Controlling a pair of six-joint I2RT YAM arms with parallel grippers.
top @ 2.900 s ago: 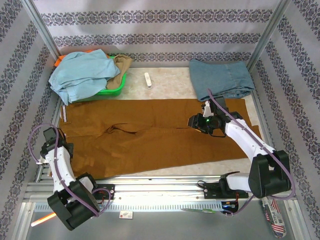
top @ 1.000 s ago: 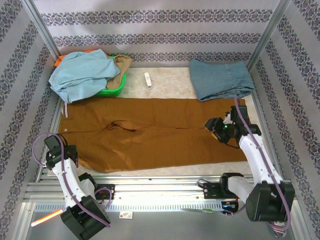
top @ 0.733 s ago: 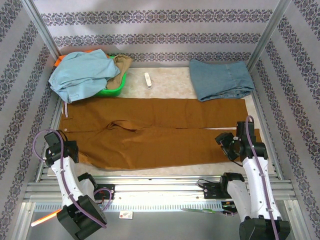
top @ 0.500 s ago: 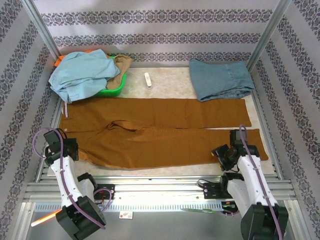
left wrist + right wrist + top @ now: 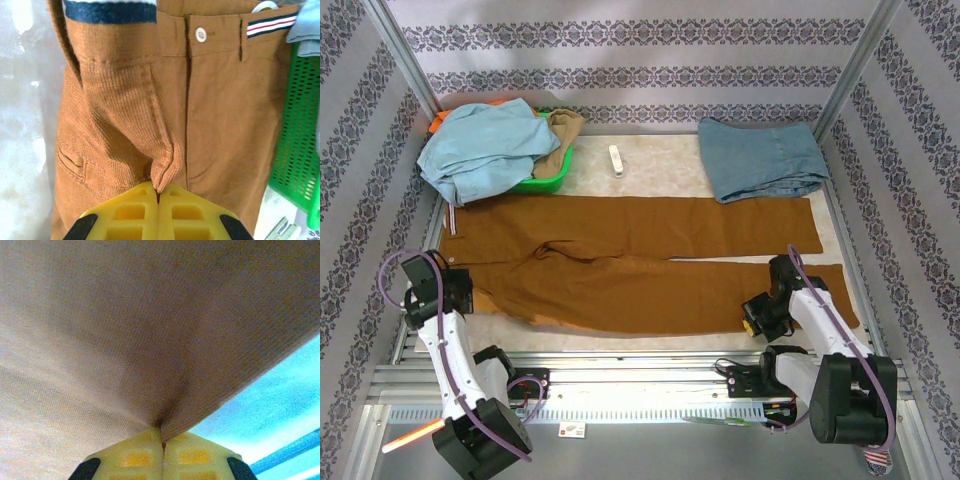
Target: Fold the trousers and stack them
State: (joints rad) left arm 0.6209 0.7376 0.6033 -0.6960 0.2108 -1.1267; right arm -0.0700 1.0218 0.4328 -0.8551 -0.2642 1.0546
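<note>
The rust-brown trousers [image 5: 620, 260] lie flat across the table, waist at the left and legs running right. My left gripper [image 5: 458, 297] sits at the near corner of the waist. In the left wrist view its yellow fingers [image 5: 125, 212] are shut on a raised fold of the trousers [image 5: 165, 170], below a white button [image 5: 201, 34] and the striped waistband lining [image 5: 270, 26]. My right gripper [image 5: 757, 315] is at the near edge of the near leg, close to the hem. In the right wrist view its fingers [image 5: 132, 457] are shut on a pinch of the trousers [image 5: 125, 340].
A green basket [image 5: 548, 176] at the back left holds a pale blue garment [image 5: 485, 150]. Folded denim [image 5: 760, 158] lies at the back right, and a small white object [image 5: 615, 160] between them. Patterned walls and metal posts close in both sides.
My right gripper came from over the legs down to the near leg's front edge and shut on the cloth. The near leg has shifted slightly. My left gripper shut on the waist.
</note>
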